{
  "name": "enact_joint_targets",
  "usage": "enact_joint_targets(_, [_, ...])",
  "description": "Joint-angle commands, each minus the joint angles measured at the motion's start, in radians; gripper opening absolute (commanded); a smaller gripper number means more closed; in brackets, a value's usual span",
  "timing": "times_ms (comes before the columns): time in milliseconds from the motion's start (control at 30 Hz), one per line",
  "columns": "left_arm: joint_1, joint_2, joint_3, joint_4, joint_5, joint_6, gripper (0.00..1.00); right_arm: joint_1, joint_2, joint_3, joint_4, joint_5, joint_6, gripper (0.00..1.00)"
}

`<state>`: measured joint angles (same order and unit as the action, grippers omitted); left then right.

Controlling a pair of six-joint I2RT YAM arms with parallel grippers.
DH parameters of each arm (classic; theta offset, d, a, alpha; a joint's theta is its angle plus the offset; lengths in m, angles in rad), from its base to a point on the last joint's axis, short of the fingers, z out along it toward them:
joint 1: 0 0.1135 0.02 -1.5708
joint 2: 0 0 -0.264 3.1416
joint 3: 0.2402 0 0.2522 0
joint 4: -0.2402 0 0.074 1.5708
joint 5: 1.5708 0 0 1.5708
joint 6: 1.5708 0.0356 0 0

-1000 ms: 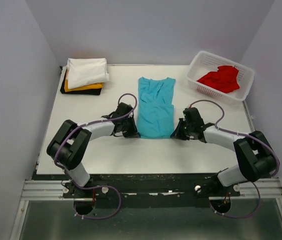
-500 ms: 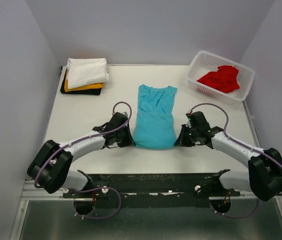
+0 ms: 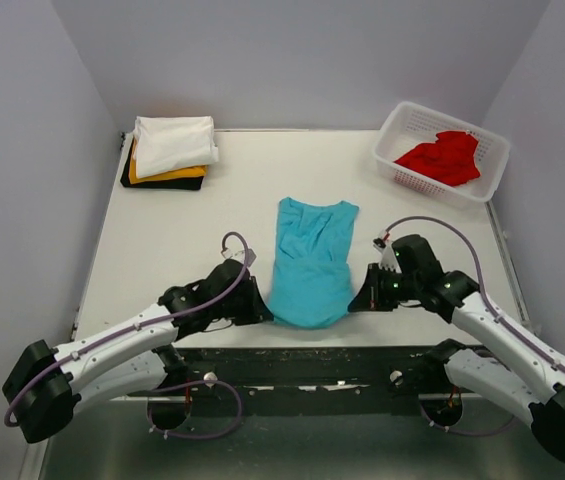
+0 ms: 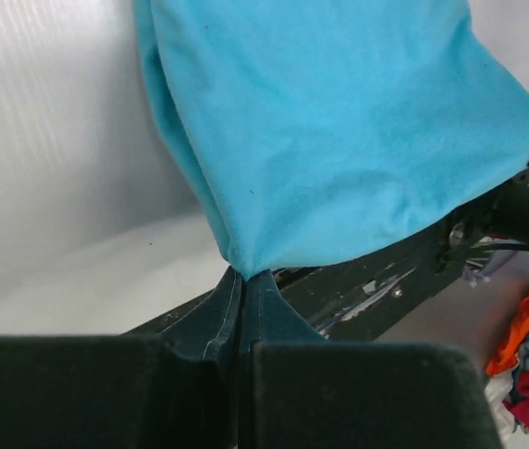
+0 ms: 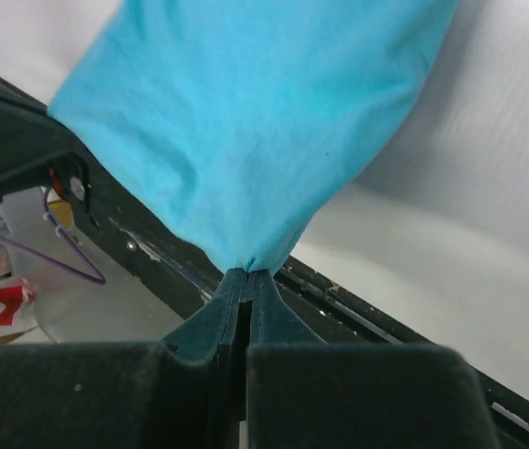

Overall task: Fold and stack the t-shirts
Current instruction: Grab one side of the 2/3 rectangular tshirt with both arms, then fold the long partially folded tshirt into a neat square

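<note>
Left hand [image 3: 259,306] and right hand [image 3: 358,298], arms stretched low at the near edge of the bench [image 3: 162,235], are each pinched closed on a hem corner of the teal t-shirt [image 3: 311,262]. Its collar end lies flat mid-bench

Teal shirt [image 3: 310,265] dragged nearer the front

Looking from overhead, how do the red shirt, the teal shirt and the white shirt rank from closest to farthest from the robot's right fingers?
1. The teal t-shirt, front centre, pinched in the right fingers.
2. The red t-shirt, back right.
3. The white t-shirt, back left.
</note>
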<state>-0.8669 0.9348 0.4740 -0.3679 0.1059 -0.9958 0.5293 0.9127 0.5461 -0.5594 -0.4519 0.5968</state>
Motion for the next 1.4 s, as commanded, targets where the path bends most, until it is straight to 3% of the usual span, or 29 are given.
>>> enact_joint_targets(0, [-0.007,-0.048,0.071,0.033,-0.032,0.046,0.0,0.001,-0.038,0.132,-0.099,0.129,-0.018,0.01])
enact_joint_targets(167, [0.032,0.033,0.239,0.034,-0.078,0.139,0.0,0.001,0.016,0.26,-0.111,0.422,0.01,0.01])
enact_joint_targets(333, [0.157,0.183,0.409,0.023,-0.068,0.202,0.0,0.0,0.076,0.347,-0.022,0.643,0.047,0.01])
enact_joint_targets(433, [0.216,0.252,0.493,0.017,-0.066,0.228,0.0,-0.003,0.147,0.386,0.006,0.688,0.032,0.01])
enact_joint_targets(733, [0.342,0.545,0.764,0.002,0.043,0.285,0.0,-0.112,0.395,0.503,0.125,0.68,-0.003,0.01])
enact_joint_targets(1133, [0.427,0.818,1.037,-0.03,0.129,0.321,0.0,-0.257,0.654,0.622,0.216,0.474,-0.059,0.01])
enact_joint_targets(1367, [0.464,1.054,1.229,-0.083,0.203,0.33,0.0,-0.311,0.818,0.674,0.27,0.42,-0.06,0.01])
